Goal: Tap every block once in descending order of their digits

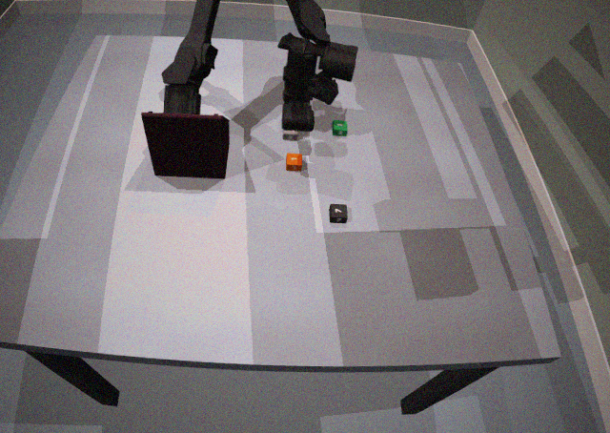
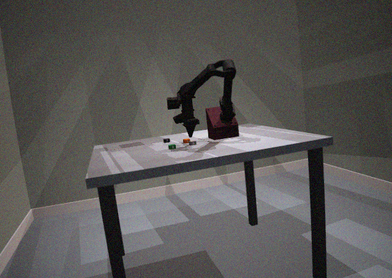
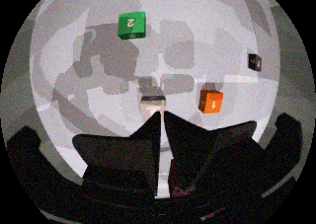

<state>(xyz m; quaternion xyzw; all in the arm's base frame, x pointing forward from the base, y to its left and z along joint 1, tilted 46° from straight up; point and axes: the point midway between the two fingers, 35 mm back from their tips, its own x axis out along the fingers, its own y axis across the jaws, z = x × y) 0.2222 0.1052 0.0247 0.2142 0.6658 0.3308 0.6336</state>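
Observation:
My gripper (image 2: 190,136) (image 3: 161,115) is shut with nothing between its tips. It points down, a little above the pale block (image 1: 291,135) (image 2: 192,142) (image 3: 153,106), whose digit I cannot read and which the gripper partly hides in the top view. The orange block (image 1: 294,162) (image 2: 185,140) (image 3: 210,102) shows a 1. The green block (image 1: 339,128) (image 2: 171,146) (image 3: 131,25) shows a 2 in the wrist view. The black block (image 1: 338,214) (image 2: 166,140) (image 3: 255,62) shows a 7 in the top view. All four rest on the table.
A dark red slanted box (image 1: 187,147) (image 2: 222,128) stands at the arm's base, to the left of the blocks in the top view. Shadows and light patches cross the grey table (image 1: 172,271) (image 2: 269,142).

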